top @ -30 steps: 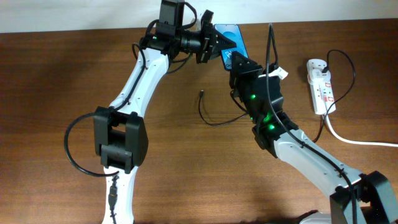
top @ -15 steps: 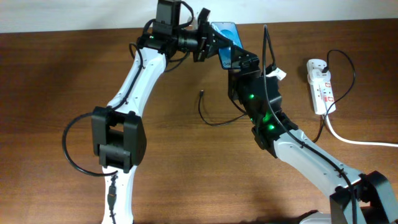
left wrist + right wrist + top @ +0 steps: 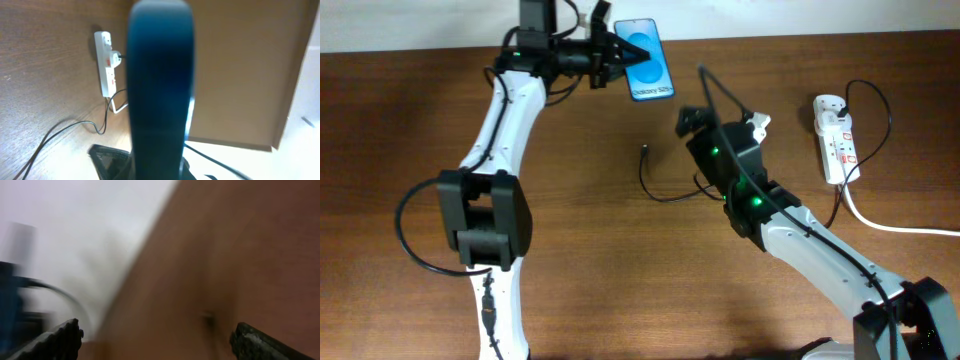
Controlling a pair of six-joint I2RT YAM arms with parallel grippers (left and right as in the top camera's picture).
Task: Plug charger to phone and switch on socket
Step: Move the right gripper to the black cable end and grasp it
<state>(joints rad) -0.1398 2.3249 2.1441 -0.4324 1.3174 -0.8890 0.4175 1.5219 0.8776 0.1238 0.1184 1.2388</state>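
No word, brand or number can be read in any view. The slim rectangular smartphone (image 3: 645, 55) with a bright blue lit screen, at the far edge of the counter, carries a short line of white characters at its nearer end, too small to make out. The white oblong plastic power strip (image 3: 837, 135) near the right edge bears small red marks but no legible lettering. In the left wrist view the power strip (image 3: 105, 62) again shows only red specks.

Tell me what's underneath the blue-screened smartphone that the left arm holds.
Brown wooden tabletop and the white surface beyond its far edge show around the slim blue-screened smartphone, gripped by the left tool. The patch directly beneath is covered by the phone itself.
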